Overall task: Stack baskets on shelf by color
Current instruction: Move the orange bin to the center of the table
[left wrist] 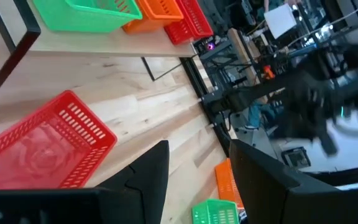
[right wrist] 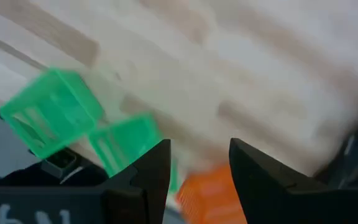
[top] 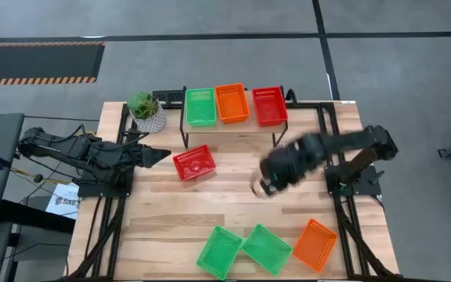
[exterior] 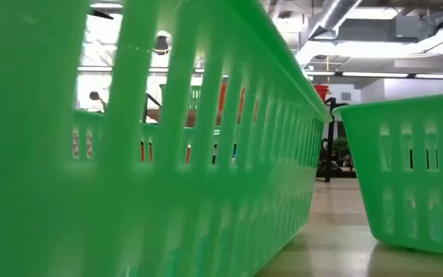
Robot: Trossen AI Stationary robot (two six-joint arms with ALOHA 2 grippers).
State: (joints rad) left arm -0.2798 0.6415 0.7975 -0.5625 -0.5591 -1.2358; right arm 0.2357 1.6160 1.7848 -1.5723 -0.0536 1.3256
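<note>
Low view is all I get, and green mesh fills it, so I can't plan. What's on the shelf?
Observer: On the shelf stand a green basket, an orange basket and a red basket, side by side.
Operator: Any red one left on the table?
Observer: One loose red basket lies in front of the shelf, just ahead of the left gripper.
Operator: And the right gripper?
Observer: The right gripper hangs over mid-table, fingers open, holding nothing.
</note>
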